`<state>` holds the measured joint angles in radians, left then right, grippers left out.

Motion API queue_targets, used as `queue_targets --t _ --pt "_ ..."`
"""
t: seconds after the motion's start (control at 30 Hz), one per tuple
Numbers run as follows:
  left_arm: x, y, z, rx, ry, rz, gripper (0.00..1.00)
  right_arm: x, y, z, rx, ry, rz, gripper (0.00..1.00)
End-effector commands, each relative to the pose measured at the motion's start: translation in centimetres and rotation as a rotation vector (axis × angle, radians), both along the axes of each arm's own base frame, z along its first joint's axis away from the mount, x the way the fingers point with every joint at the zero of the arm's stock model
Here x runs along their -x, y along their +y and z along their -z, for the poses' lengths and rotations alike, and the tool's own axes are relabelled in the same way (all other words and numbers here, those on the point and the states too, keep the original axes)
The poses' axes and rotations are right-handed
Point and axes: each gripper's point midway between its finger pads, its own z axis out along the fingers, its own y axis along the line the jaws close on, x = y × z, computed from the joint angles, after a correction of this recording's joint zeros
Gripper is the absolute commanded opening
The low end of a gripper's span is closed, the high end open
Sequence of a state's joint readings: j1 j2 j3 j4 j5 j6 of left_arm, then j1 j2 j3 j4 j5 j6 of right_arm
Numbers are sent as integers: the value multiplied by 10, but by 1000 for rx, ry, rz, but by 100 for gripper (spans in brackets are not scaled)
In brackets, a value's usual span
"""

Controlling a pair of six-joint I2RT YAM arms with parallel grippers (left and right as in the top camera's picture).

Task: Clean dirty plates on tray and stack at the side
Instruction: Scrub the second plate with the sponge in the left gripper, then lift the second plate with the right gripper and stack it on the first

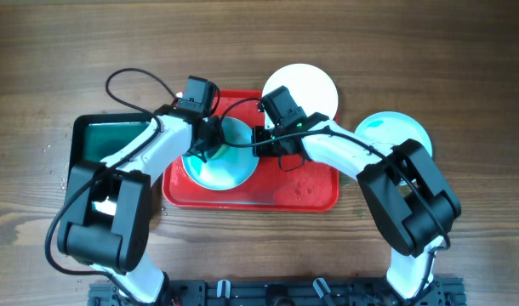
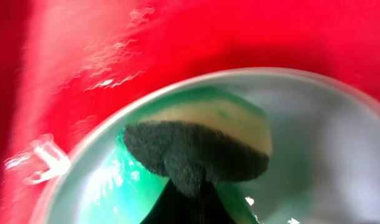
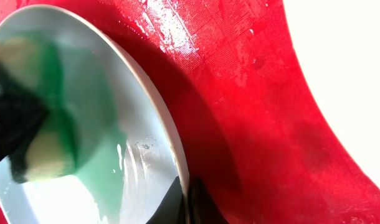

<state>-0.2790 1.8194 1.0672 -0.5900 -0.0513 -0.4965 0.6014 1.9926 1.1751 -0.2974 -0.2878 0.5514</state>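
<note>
A pale mint-blue plate (image 1: 228,166) with green-teal smears sits tilted on the red tray (image 1: 306,191). My left gripper (image 1: 210,144) is shut on a sponge (image 2: 199,146), dark scrub side and pale yellow side, pressed on the plate's inside (image 2: 314,149). My right gripper (image 1: 261,140) is shut on the plate's right rim (image 3: 177,168), holding it tipped up; the sponge (image 3: 34,143) shows at the left of that view. A white plate (image 1: 315,85) lies behind the tray. Another mint-blue plate (image 1: 391,132) lies to the right on the table.
A smaller black tray with green inside (image 1: 102,140) stands left of the red tray. Water drops lie on the red tray's floor (image 3: 240,68). Both arms cross over the red tray's back half.
</note>
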Motion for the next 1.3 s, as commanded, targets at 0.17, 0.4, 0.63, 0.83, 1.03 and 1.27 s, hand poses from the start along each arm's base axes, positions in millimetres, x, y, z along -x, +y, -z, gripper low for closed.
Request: queue_targets --t 0.17,0.4,0.63,0.83,1.03,1.27 --pt "87 -38 11 268 318 427 4 2 -2 12 24 20 -3 4" --pt "38 -84 -6 476 66 504 4 2 -2 12 24 20 -3 4" --pt "-5 42 10 -198 -45 -106 4 2 -2 12 24 20 -4 4" --pt "56 29 20 -117 227 5 4 2 -2 12 24 20 -4 4" --pt "85 -67 -1 447 282 476 4 3 -2 12 22 24 -5 4" --pt "10 -34 9 267 50 166 4 4 -3 13 27 32 -3 4"
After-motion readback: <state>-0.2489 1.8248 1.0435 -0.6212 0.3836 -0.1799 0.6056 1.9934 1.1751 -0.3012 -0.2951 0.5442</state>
